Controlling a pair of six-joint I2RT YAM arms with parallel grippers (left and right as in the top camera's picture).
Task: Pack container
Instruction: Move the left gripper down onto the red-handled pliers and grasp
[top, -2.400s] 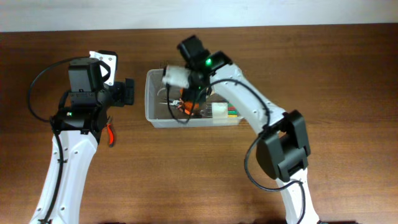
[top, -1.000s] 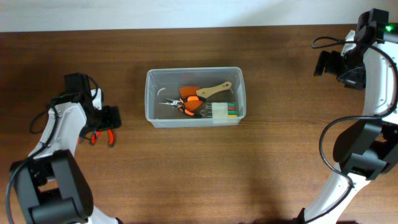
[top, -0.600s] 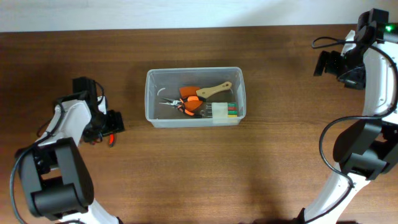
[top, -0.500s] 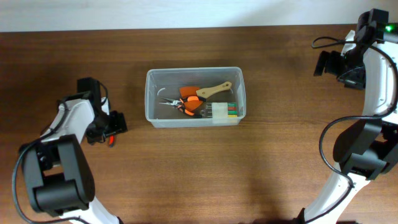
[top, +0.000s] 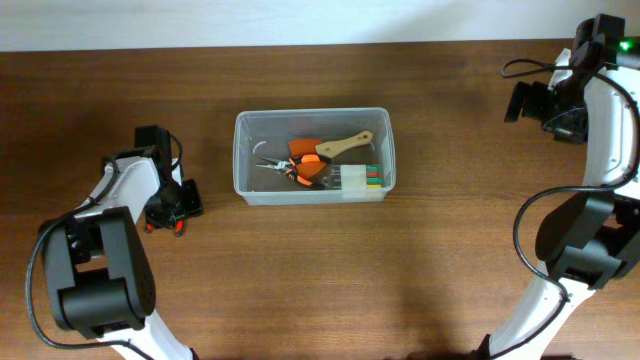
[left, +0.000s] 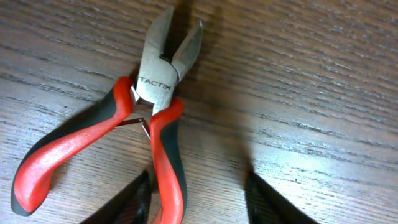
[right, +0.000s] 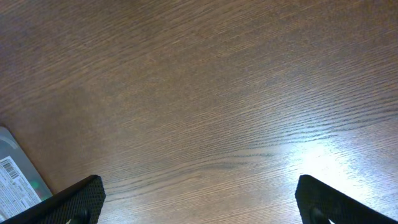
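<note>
Well, container (top: 262, 138) holds orange pliers (top: 302, 172), maybe a wooden scraper (top: 348, 144). Left gripper (left: 199, 205) jaws spread over red cutters (left: 152, 118) on the wood table (top: 300, 270); right gripper (right: 199, 202) spread too.

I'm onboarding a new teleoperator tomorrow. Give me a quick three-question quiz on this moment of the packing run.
1. True or false: the red-handled cutters lie outside the container.
2. The left gripper is: A) shut on the cutters; B) open, with one cutter handle between its fingers; C) inside the container.
3. Fill in: the word printed on the cutters' head reads ____.
Key: 1 true; 2 B; 3 TACTIX.
</note>
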